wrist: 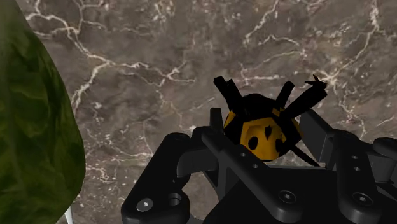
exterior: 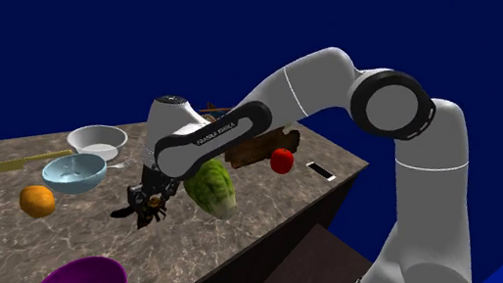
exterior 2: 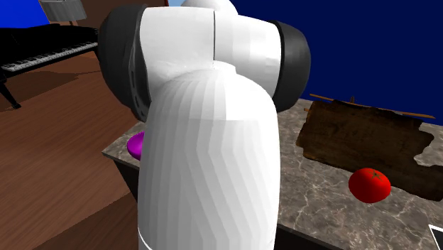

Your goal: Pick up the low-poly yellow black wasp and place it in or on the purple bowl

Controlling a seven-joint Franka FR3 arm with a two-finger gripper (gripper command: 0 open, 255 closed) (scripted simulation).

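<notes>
Hand clasping wasp, lettuce near, marble counter

Bare marble counter lies between the gripper clasping the wasp and the purple bowl; lettuce stands just beside the gripper, orange near.

Small white lettering on the arm, too small to read

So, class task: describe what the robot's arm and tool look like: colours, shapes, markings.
The arm is smooth, rounded white segments joined by dark round joints, with small white lettering on the segment nearest the tool. The tool is all black and blocky, with two fingers.
</notes>
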